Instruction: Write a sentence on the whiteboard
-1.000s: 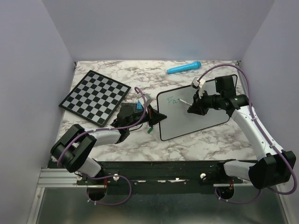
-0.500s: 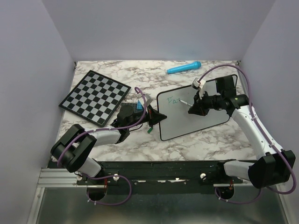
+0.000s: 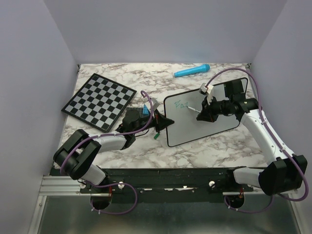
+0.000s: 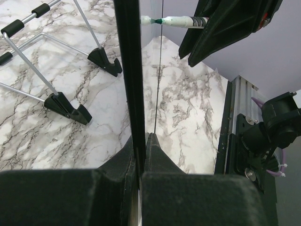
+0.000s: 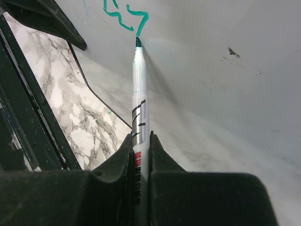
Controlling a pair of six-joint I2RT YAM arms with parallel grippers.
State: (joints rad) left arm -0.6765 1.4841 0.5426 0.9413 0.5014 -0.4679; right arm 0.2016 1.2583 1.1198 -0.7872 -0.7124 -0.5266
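The whiteboard (image 3: 204, 129) stands on the marble table (image 3: 146, 78), right of centre and between the two arms. It is propped at a tilt on a wire stand (image 4: 61, 106) with black feet.

The left tool (image 4: 140, 150) is clamped on the board's left edge, and the thin black frame runs up between its fingers. The right tool (image 5: 140, 155) is closed on a marker (image 5: 139, 94), gripping the barrel near its back end and pointing it at the board face. The marker's green tip touches the board at the end of a fresh stroke.

Of the sentence (image 3: 181, 105), only a few teal strokes show, in the board's upper left part. They are too scrawly to read. The rest of the board is white apart from small dark specks.

A chessboard (image 3: 99, 101) lies flat at the far left, well apart from the whiteboard. A blue pen-like thing (image 3: 191, 71) lies near the back wall, beyond the board.
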